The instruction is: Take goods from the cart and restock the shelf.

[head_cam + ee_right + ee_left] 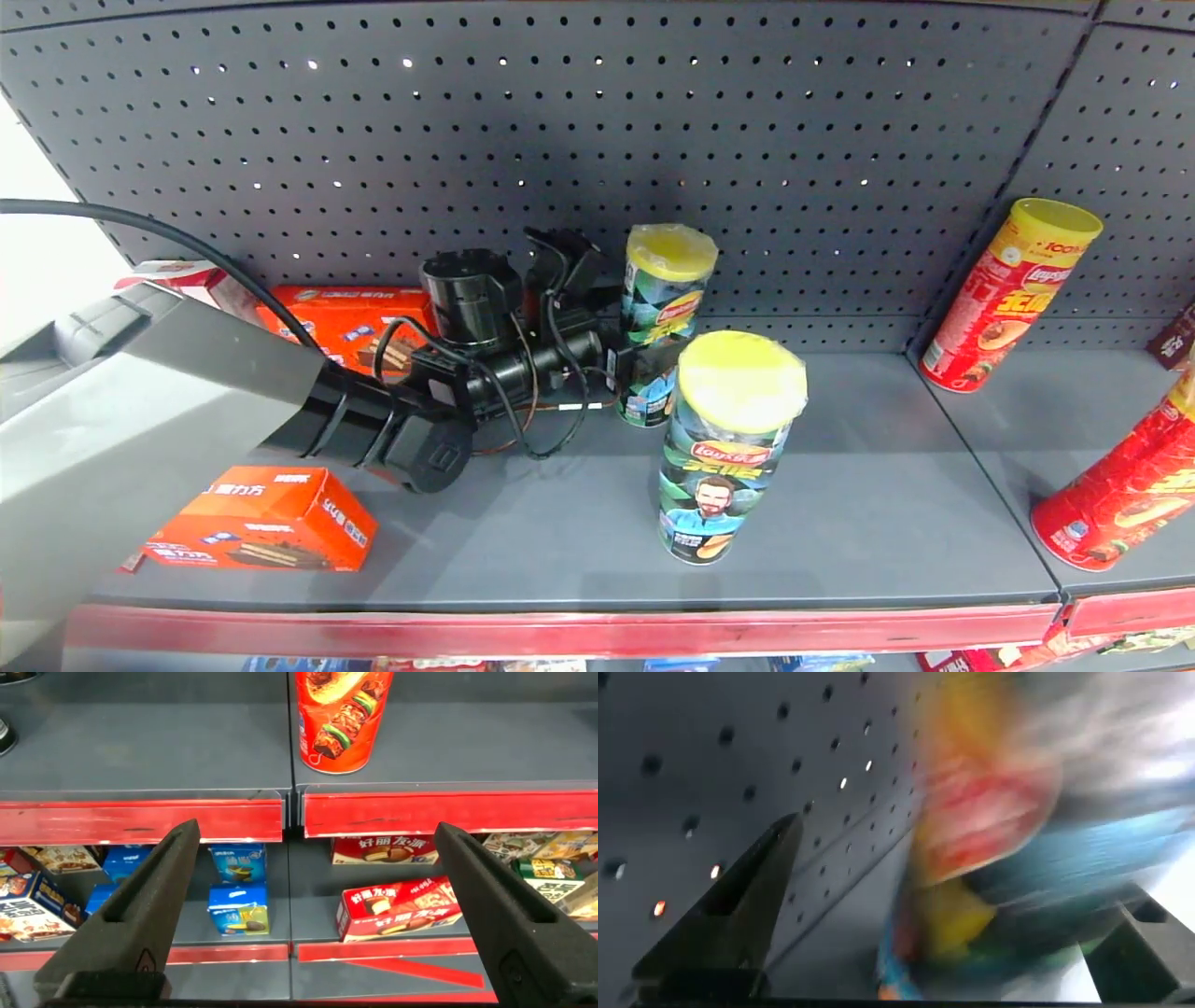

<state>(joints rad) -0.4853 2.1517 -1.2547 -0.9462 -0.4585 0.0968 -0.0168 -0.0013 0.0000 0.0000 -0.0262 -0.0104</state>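
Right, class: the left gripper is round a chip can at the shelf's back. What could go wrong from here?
The rear can stands between the left gripper's open fingers; a nudge could topple it. Pulling back, the arm might clip the front can standing close by.

Dark perforated back wall (747, 112) behind grey, red-edged shelf (887, 504).

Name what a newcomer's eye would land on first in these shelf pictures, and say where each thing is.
The front green tube with its yellow lid stands upright mid-shelf. Behind it, near the pegboard, the left gripper has its jaws either side of the rear green tube. On the right, a red tube leans tilted.
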